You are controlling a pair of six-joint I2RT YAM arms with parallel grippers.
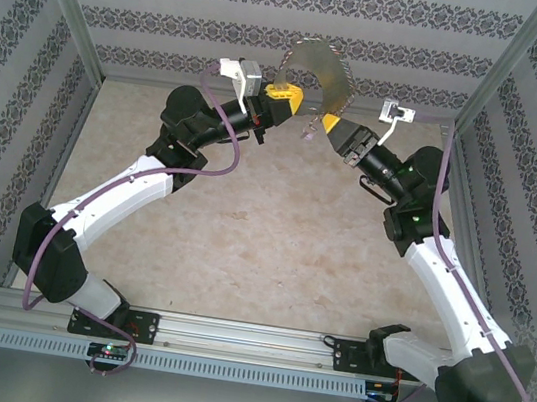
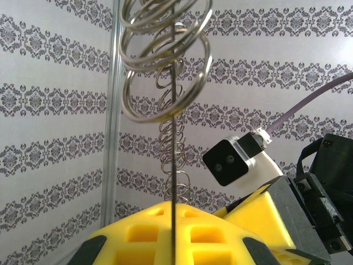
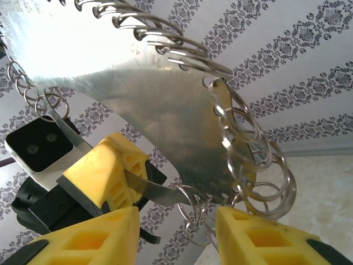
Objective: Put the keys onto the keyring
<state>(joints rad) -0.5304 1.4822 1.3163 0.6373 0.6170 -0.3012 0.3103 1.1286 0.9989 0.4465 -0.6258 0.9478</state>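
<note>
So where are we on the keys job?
Done: keyring is held up above the table, clamped in the left gripper. In hand: right gripper sits open around the rim loops. Left: threading keys; I can't make out any on the loops.

Top external: high above and behind, looking down on the table [image 1: 241, 248]. Left wrist: tight behind the left gripper [image 2: 174, 221], aimed past its fingertips along the keyring [image 2: 174, 160], edge-on. Right wrist: tight behind the right gripper [image 3: 176, 232], facing that keyring's broad side, left gripper beyond.
</note>
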